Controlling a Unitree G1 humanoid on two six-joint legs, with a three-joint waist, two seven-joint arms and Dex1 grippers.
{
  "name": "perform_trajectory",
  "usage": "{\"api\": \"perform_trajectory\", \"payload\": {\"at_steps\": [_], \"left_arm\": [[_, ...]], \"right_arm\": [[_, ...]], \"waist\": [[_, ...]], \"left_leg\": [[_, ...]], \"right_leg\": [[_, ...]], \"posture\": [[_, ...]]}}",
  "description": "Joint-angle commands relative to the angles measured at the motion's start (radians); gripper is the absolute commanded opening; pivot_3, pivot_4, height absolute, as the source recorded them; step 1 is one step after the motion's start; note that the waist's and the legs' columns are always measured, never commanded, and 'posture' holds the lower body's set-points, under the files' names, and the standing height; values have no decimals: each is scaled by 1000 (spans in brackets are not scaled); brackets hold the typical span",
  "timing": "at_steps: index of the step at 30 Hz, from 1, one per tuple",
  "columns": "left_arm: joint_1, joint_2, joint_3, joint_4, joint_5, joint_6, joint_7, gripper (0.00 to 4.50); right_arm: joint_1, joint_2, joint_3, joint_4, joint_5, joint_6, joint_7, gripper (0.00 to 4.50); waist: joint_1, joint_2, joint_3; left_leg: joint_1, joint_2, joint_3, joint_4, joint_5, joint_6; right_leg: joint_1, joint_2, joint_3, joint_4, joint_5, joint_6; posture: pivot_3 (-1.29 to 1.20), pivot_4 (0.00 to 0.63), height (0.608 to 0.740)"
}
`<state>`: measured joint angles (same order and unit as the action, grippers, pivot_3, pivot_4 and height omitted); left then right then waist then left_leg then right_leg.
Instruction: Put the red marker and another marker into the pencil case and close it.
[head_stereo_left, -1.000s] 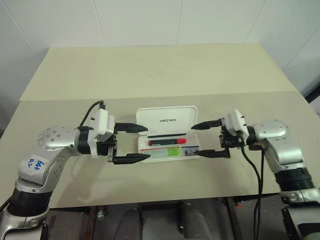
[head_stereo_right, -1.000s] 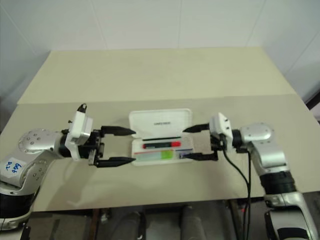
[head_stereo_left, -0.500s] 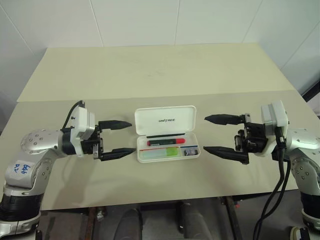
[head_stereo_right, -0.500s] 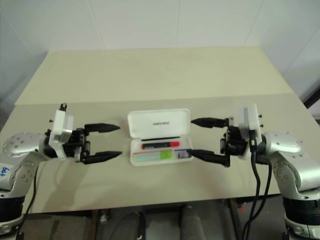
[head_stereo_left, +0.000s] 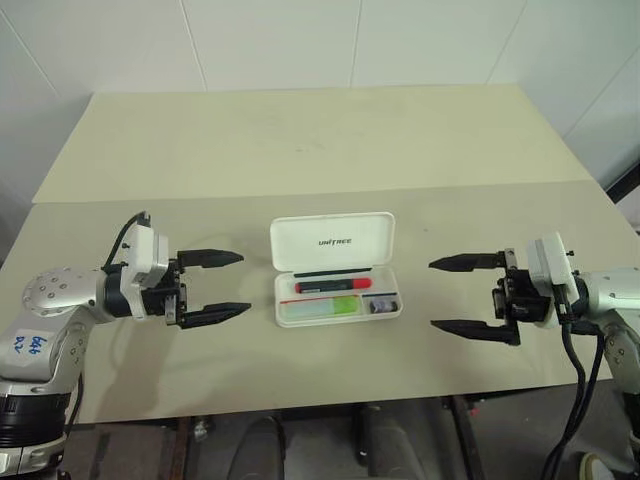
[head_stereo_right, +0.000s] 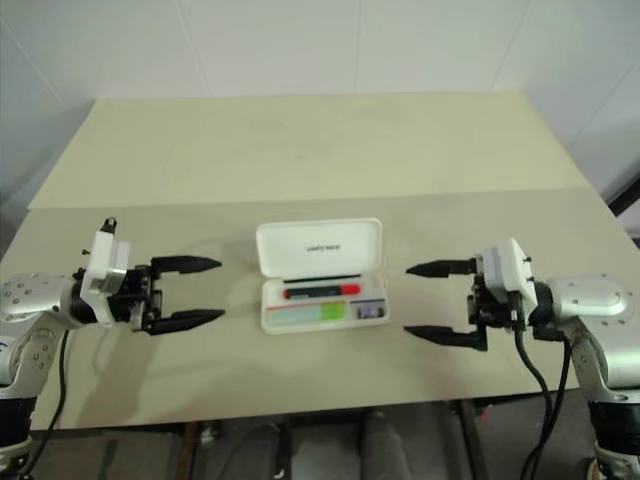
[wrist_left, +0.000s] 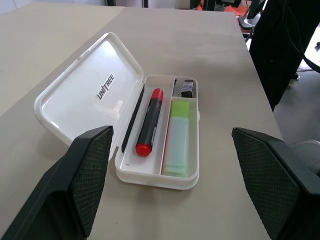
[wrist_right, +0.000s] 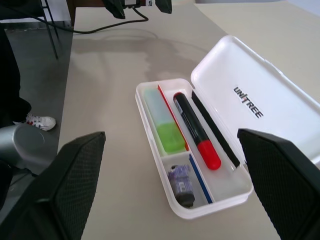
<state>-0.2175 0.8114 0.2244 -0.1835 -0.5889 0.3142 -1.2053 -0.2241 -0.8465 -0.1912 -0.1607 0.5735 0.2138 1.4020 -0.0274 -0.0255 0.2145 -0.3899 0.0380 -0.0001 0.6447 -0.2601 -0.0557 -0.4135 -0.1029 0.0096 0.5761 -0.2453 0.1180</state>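
The left gripper (head_stereo_left: 215, 285) and the right gripper (head_stereo_left: 465, 295) are hovering low over the near part of the beige table (head_stereo_left: 300, 150), one on each side of the case and both well apart from it. Each is pointing inward with its two black fingers spread wide and nothing between them.

Between them the flat white hard plastic pencil case (head_stereo_left: 337, 268) is lying open on the table, its lid with dark "UNITREE" lettering folded back on the far side. In the tray's near compartment the stubby pale mint-green translucent marker (wrist_left: 177, 136) is lying flat. Just beyond it, across a thin divider, the slim red marker (wrist_left: 149, 121) with its black barrel and bright red ends is lying parallel, next to the hinge. A small dark grey-purple block (wrist_right: 181, 183) is sitting in the little end compartment toward the right gripper.

Farther off, the table is stretching back to a white wall (head_stereo_left: 330, 40).
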Motion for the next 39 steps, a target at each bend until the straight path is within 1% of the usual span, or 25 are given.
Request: {"api": "perform_trajectory", "payload": {"at_steps": [1, 7, 9, 12, 16, 18, 21, 22, 30, 34, 36, 39], "left_arm": [[-5, 26, 31, -9, -1, -22, -9, 4055], [9, 33, 43, -14, 0, -17, 15, 4055], [28, 43, 47, -26, -18, 11, 9, 4429], [43, 42, 57, -23, -13, -6, 14, 4467], [37, 22, 77, 38, -2, -40, 30, 4467], [42, 16, 76, 52, 6, -52, 34, 4089], [40, 9, 71, 67, 10, -61, 40, 3240], [36, 5, 69, 75, 11, -61, 45, 2785], [-35, -31, 28, 183, 74, -93, 104, 27], [-104, -64, -24, 256, 156, -116, 174, 27], [-131, -83, -43, 277, 168, -115, 181, 27], [-203, -129, -100, 331, 219, -115, 226, 27]], "right_arm": [[-7, -30, -8, 55, -34, -70, 41, 4470], [10, -40, -23, 125, -60, -117, 47, 4470], [11, -39, -26, 129, -61, -122, 40, 4500], [12, -36, -25, 127, -63, -125, 32, 4500], [7, -31, -26, 111, -59, -118, 13, 4500], [5, -31, -28, 102, -54, -115, 7, 4500], [0, -34, -29, 94, -48, -110, 0, 4500], [-3, -34, -28, 91, -46, -107, -2, 4500], [-29, -22, -28, 62, -15, -76, -30, 4500], [-52, -10, -33, 34, 22, -31, -67, 4500], [-57, -6, -34, 25, 36, -13, -79, 4500], [-56, -1, -30, 9, 40, -4, -90, 4500]], "waist": [[0, 0, 0], [0, 0, 0], [-1, 0, 0], [-1, 0, 0], [0, 0, 0], [0, 0, 0], [0, 0, 0], [0, 0, 0], [0, 0, 0], [1, 0, 0], [2, 0, 0], [5, 0, 0]], "left_leg": [[0, 0, 0, 0, 0, 0], [0, 0, 0, 0, 0, 0], [0, 0, 1, 0, 0, 0], [1, 1, 1, 0, 0, 0], [1, 1, 1, 0, 0, 0], [1, 1, 1, 0, 0, 0], [1, 1, 2, 0, 0, 0], [1, 1, 2, 0, 0, 0], [1, 2, 2, 1, 0, 0], [2, 2, 2, 1, 0, 0], [2, 2, 2, 2, 0, 0], [2, 2, 2, 2, 0, -1]], "right_leg": [[0, 0, 0, 0, 0, 0], [0, 0, 0, 0, 0, 0], [0, 0, 0, 1, 0, 0], [0, 0, 0, 1, 0, 0], [0, 1, 0, 1, 0, 0], [0, 1, 0, 1, 0, 0], [0, 1, 0, 1, 0, 0], [0, 1, 0, 1, 0, 0], [0, 1, 0, 3, 0, 0], [0, 1, 0, 4, 0, 0], [0, 1, 1, 5, 0, 0], [0, 2, 0, 6, 0, 0]], "posture": [[0, 150, 740], [0, 150, 740], [0, 150, 740], [0, 150, 740], [0, 150, 740], [0, 150, 740], [0, 150, 740], [0, 150, 740], [0, 150, 740], [0, 150, 740], [0, 150, 740], [0, 150, 740]]}}
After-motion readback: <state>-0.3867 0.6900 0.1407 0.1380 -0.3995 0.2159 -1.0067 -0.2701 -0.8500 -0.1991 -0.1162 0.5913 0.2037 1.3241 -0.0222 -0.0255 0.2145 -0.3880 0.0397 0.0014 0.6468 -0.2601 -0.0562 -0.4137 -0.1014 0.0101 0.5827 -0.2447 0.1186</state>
